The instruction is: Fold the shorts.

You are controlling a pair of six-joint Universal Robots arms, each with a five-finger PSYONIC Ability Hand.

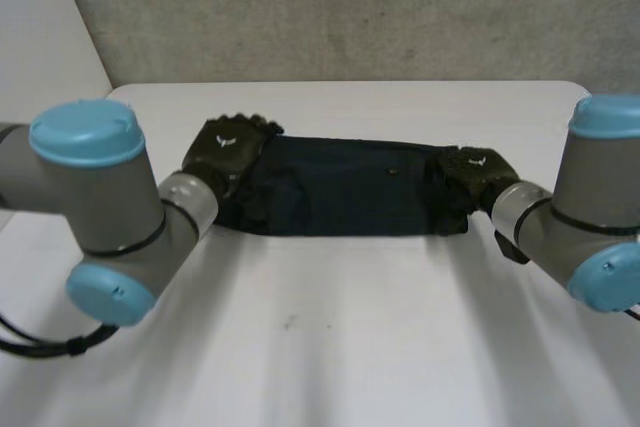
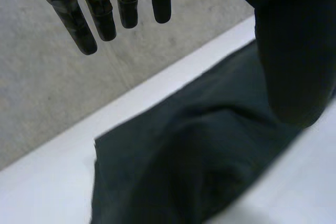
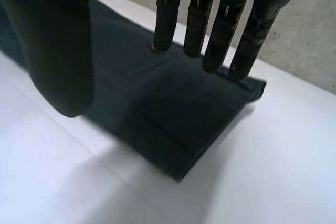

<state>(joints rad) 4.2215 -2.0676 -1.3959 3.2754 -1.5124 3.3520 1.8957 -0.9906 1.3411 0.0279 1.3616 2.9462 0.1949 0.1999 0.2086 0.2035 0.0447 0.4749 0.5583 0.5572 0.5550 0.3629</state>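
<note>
The table [image 1: 330, 347] is carrying the shorts [image 1: 345, 187], which are lying as a long dark band parallel to its far edge, closer to that edge than to the near one and about midway between the far corners. The largest risk is concerning the whole band: if the two hands are moving its ends unevenly, the stacked layers are likely to be sliding apart and the fold is coming undone. A lesser risk is sitting at the band's left end, where the cloth is humping up; folding over that hump is likely to be leaving a lopsided bundle. The smallest is at the right end, where fingers, if pressing without pinching, are apt to be dragging only the top layer.

The left arm [image 1: 90, 187] and right arm [image 1: 590, 207] are reaching in from the near corners toward the band's ends. The left hand [image 1: 232, 147] is hovering over the left end, its fingers [image 2: 100, 14] stretching straight out past the cloth and touching nothing. Its thumb [image 2: 294, 51] is hanging above the shorts, and I cannot tell whether it is touching them. The right hand [image 1: 478, 172] is moving above the right end, its straight fingers [image 3: 165, 19] holding their tips over the cloth near its far edge, the thumb [image 3: 58, 51] standing well apart and gripping nothing.
</note>
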